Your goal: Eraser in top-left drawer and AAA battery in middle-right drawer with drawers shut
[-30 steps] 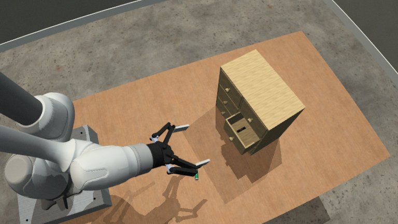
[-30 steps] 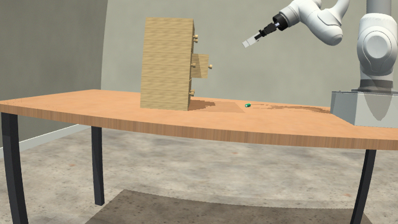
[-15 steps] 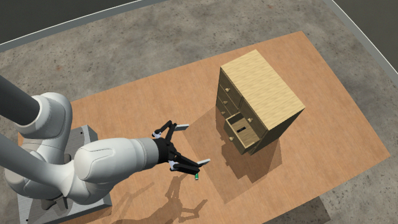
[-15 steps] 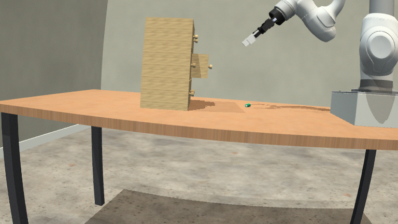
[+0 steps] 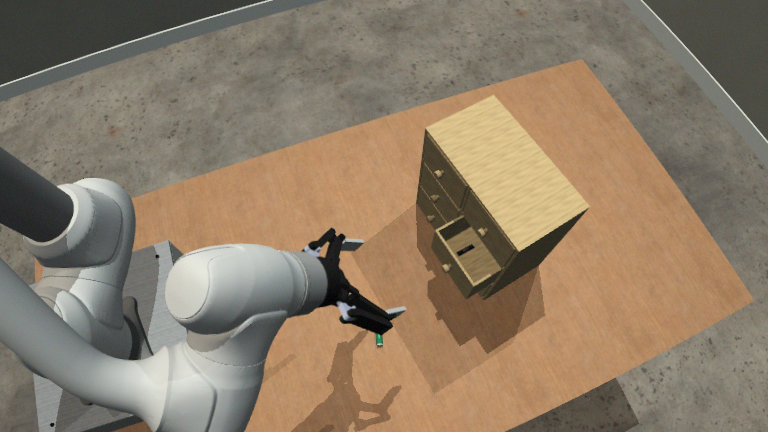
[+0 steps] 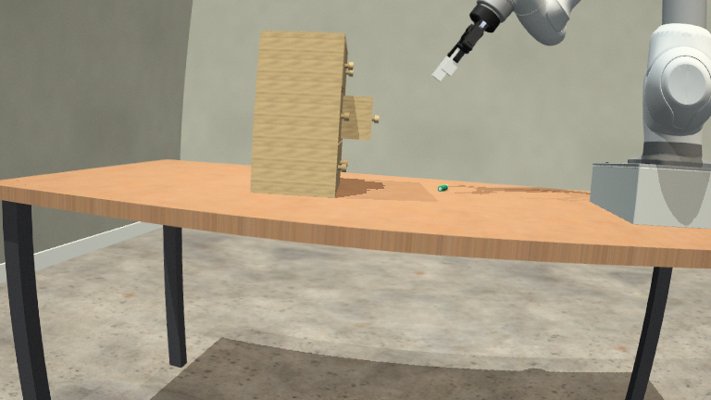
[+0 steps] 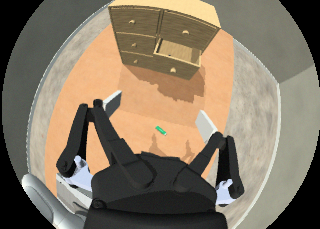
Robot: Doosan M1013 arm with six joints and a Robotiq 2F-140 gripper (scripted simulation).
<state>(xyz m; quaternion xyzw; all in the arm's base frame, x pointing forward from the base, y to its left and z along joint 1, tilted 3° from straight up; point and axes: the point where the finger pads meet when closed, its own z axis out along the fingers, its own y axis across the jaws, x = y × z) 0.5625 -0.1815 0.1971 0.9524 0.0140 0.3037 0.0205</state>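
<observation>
The small chest stands upright. Its right middle-row drawer is pulled partway out and looks level. A small black thing lies on its floor; I cannot tell what it is. The left top-row drawer looks pushed in. The green AAA battery lies on the table in front of the chest. My gripper is open and empty, tilted downward high above the table, in front of the chest. I see no eraser.
The other drawers look pushed in, their knobs sticking out toward my arm. The table extends around the chest. The robot's base stands at the table's other end.
</observation>
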